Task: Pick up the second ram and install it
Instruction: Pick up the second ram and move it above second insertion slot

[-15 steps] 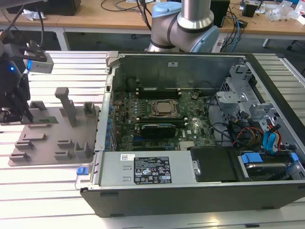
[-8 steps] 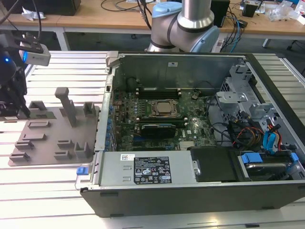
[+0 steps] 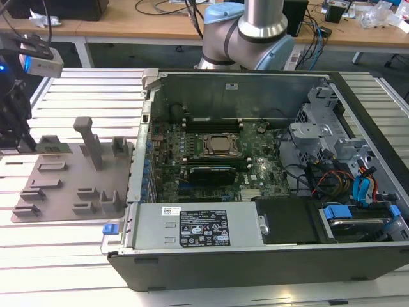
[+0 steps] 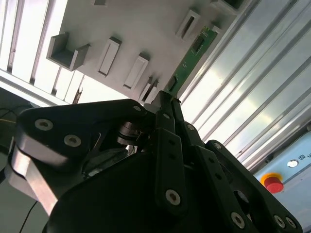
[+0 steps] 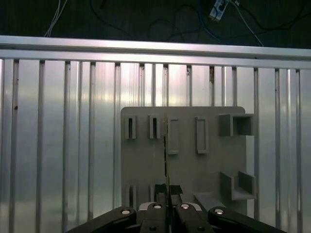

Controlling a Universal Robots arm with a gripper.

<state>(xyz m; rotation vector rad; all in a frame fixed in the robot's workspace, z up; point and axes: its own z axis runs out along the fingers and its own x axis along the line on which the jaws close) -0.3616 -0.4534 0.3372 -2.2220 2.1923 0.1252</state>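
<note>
The gripper (image 4: 165, 99) is clenched on the second ram (image 4: 197, 53). In the second wrist view the fingertips appear to pinch one end of the green stick. The rest of it runs away toward the upper right of the frame, along the edge where the grey holder tray (image 4: 131, 29) meets the ribbed aluminium worktop (image 4: 252, 97).

In the first wrist view the stick shows edge-on, as a thin line rising from the closed jaws at bottom centre and up across the tray between its upright slots. Whether its far end is clear of the tray, I can't tell. The tray slots that show look bare.

In the exterior view the gripper hangs at the far left of the frame, over the tray's left end. The open computer case (image 3: 223, 89) sits centre and right, so the motherboard (image 3: 163, 144) inside it lies off to the frame's right of the held stick. Its long black slot rails (image 3: 214, 173) run left to right, above and below the CPU socket (image 3: 220, 146).
</note>
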